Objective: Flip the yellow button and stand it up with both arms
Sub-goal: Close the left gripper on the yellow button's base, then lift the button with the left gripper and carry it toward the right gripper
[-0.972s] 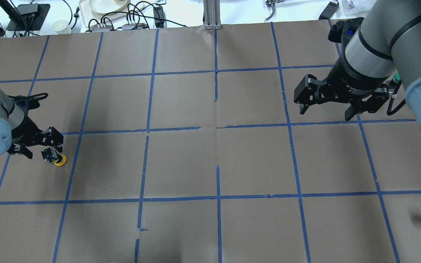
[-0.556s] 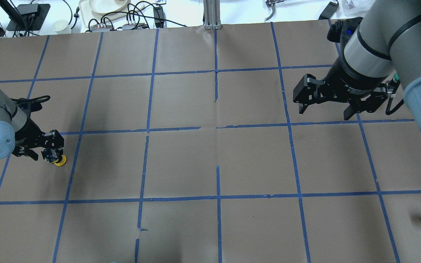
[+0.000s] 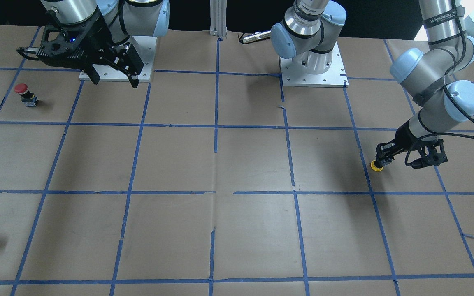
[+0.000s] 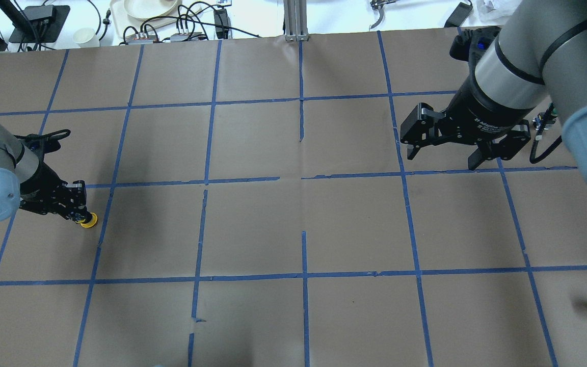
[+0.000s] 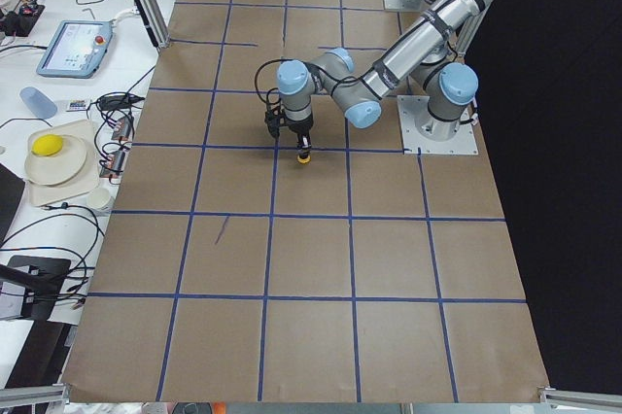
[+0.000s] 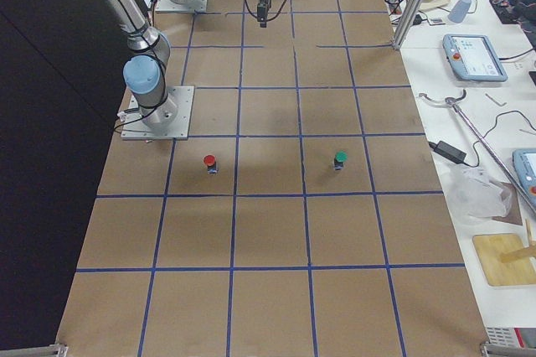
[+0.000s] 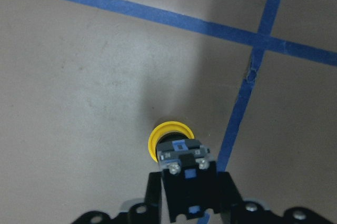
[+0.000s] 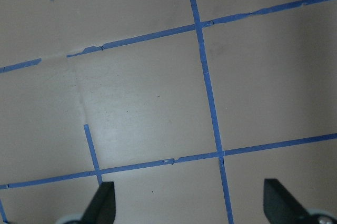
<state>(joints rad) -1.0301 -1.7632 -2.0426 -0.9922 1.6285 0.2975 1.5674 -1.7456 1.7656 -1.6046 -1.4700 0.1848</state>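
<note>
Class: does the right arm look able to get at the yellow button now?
Probably not yet. The yellow button is far across the table, its body clamped in the left gripper; only the cap and part of the body are exposed. The right gripper hangs open.

Button [image 4: 88, 220] sits at table [image 4: 293, 229] left, in left gripper [image 4: 78, 214]; 2 other buttons [image 6: 209, 161] [image 6: 340, 157] lie far right

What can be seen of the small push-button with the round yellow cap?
The yellow button has a round yellow cap and a short black body, with grey screw terminals and blue parts at its back end. It points cap down at the brown paper table; whether it touches is unclear. The left gripper clamps its body, near a blue tape line.
</note>
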